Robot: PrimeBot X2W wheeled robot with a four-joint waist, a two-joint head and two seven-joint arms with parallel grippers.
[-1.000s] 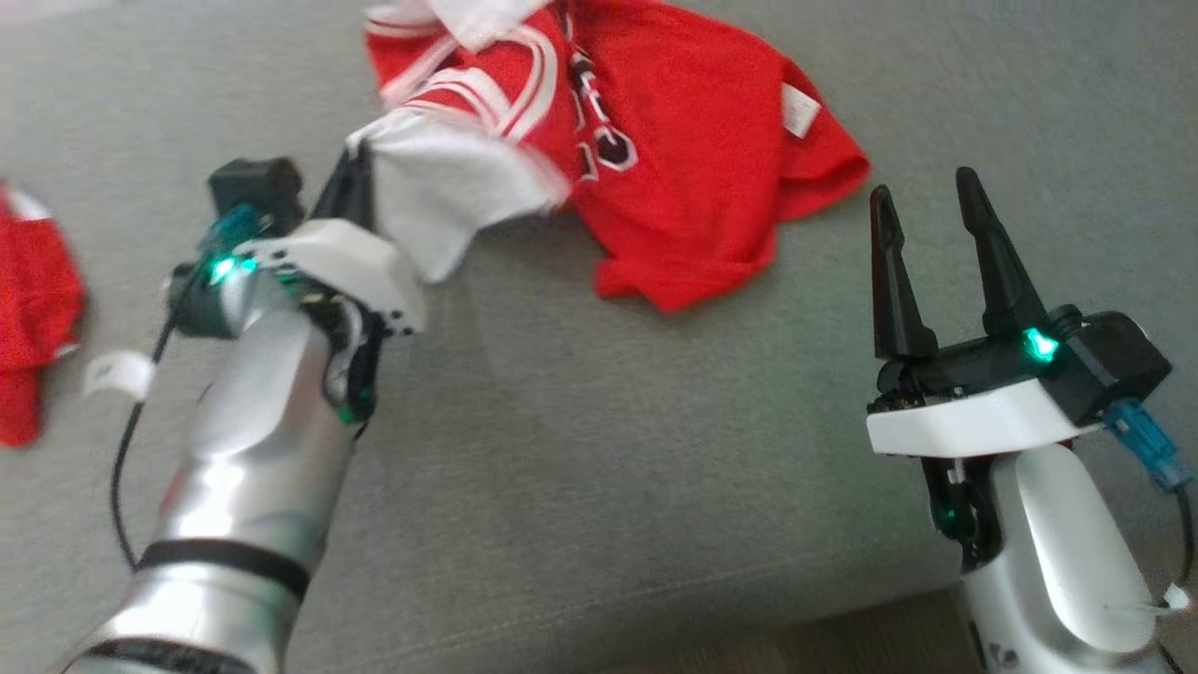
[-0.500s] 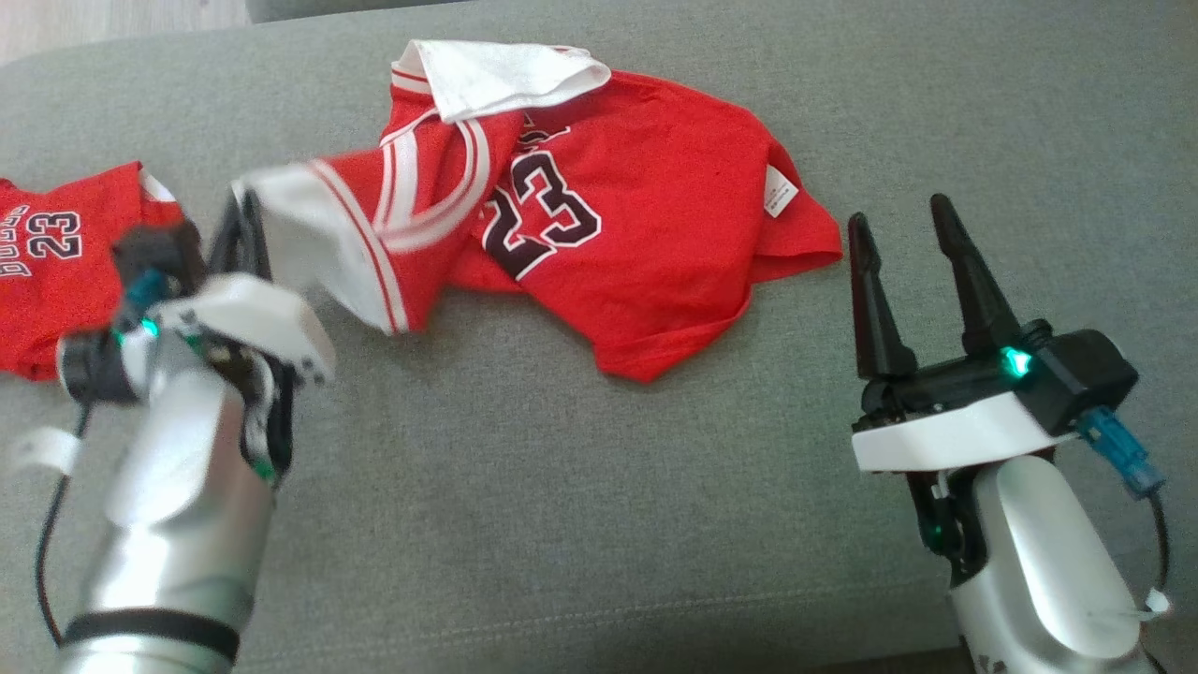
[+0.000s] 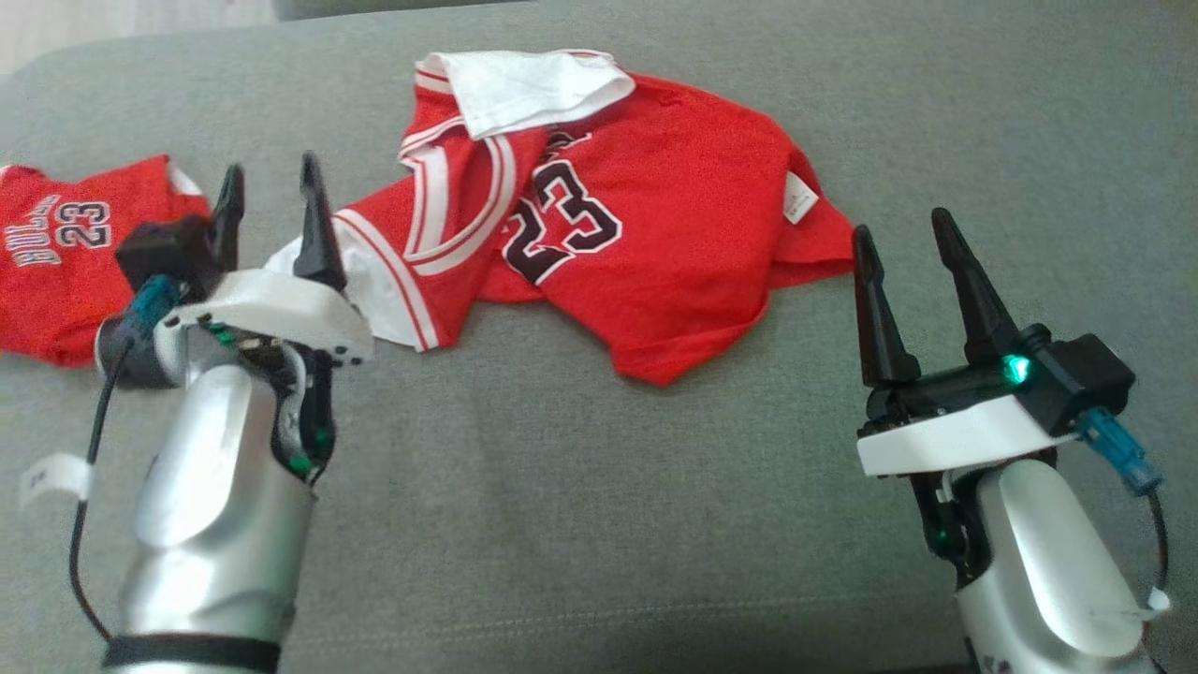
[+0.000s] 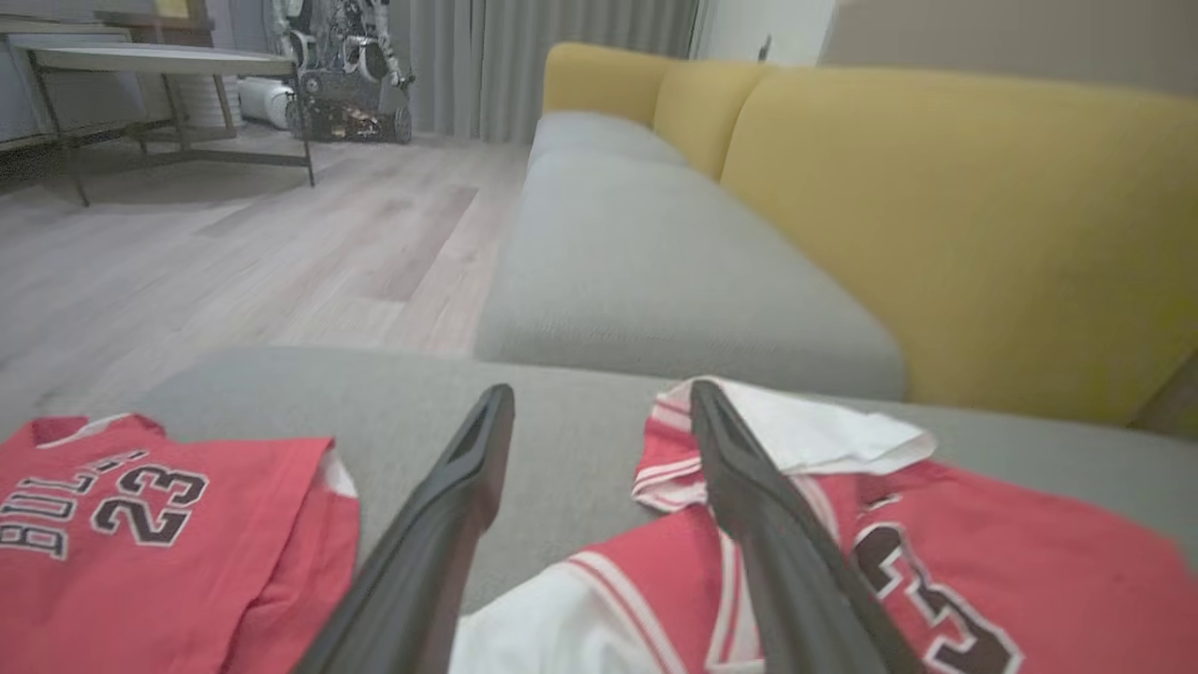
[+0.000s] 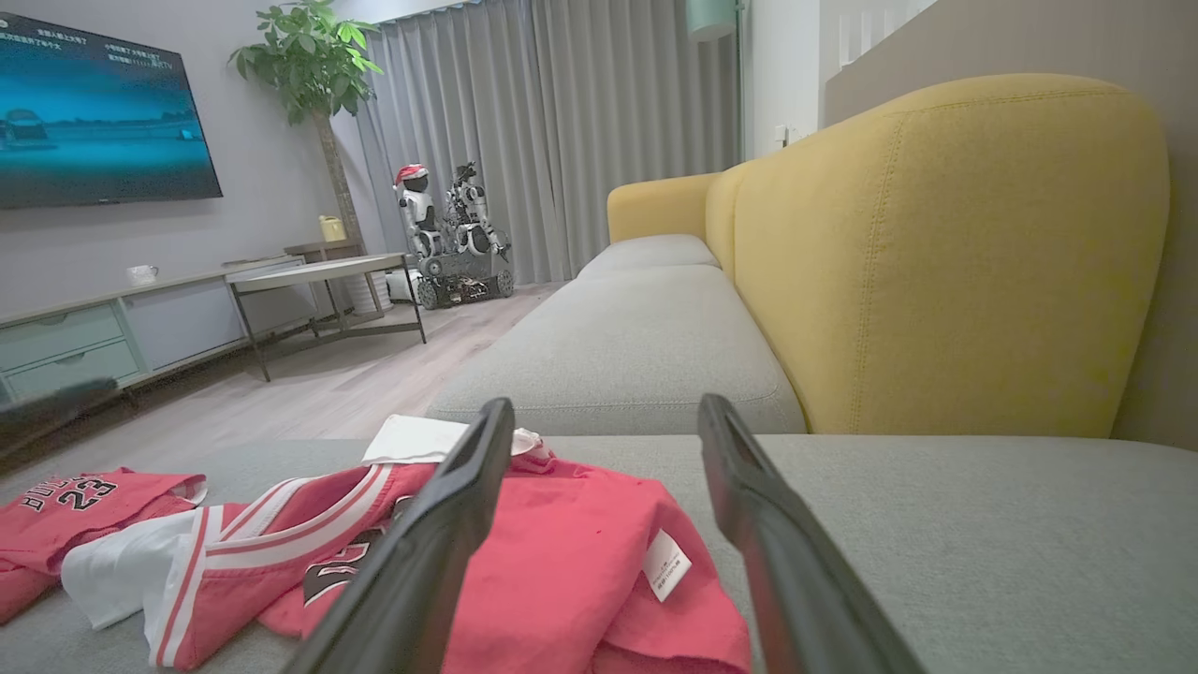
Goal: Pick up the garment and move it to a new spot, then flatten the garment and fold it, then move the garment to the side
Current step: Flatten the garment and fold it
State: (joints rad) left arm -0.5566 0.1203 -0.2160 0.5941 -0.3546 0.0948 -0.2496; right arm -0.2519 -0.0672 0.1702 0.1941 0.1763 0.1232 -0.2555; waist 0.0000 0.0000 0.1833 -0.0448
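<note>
Garment [image 3: 655, 253], red number-23 jersey, lies crumpled mid-cushion on grey sofa [image 3: 580, 487]. Left hand [image 3: 270, 187] spread wide, empty, just beside its white sleeve [image 3: 370, 281]. Right hand [image 3: 900, 245] wide too, empty, near garment's right edge. Second red jersey [image 3: 65, 262] far left.

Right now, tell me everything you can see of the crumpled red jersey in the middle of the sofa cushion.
The crumpled red jersey looks like thin sports knit, with a dark, white-edged 23 and red-and-white striped trim. White fabric shows folded over at its far edge and at its left corner, and a small white label sits near its right side. It lies bunched, not flat, on the grey sofa cushion. The open left claw stands at the white left corner, gripping nothing.
</note>
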